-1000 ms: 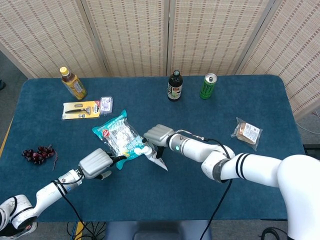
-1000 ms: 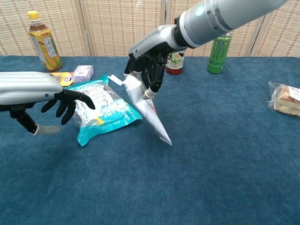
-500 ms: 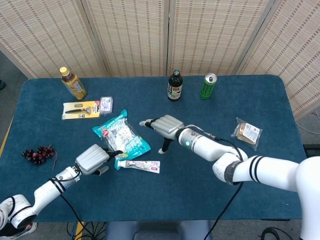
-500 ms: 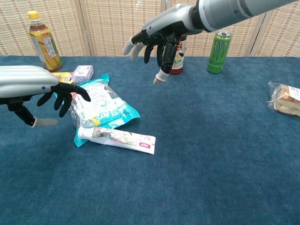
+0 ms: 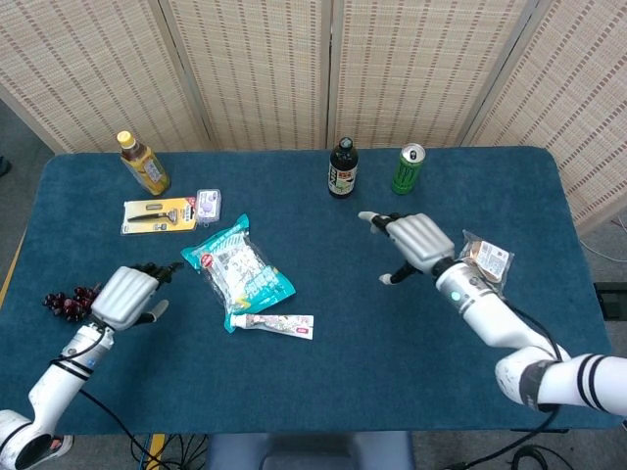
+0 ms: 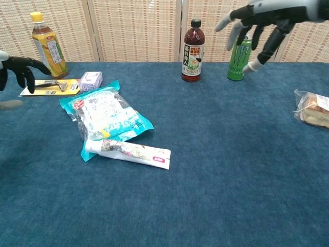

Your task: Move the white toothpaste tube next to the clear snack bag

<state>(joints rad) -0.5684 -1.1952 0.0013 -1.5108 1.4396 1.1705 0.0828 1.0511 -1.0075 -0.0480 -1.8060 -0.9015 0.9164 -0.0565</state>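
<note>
Both hands have pulled away from the middle of the table since a moment ago: the right hand (image 5: 416, 243), which hovered over the snack bag, now hangs with fingers spread and holding nothing near the green can (image 5: 408, 168) and the wrapped sandwich (image 5: 485, 259), and the left hand (image 5: 125, 296) has drawn back toward the grapes (image 5: 65, 303), fingers apart and also holding nothing. Unchanged from half a second ago, the white toothpaste tube (image 6: 128, 152) lies flat on the blue table (image 5: 323, 382), touching the near edge of the clear snack bag (image 6: 107, 117). Farther back stand a dark bottle (image 6: 192, 51) and a yellow tea bottle (image 6: 48, 45), with a razor pack (image 5: 159, 212) beside it.
</note>
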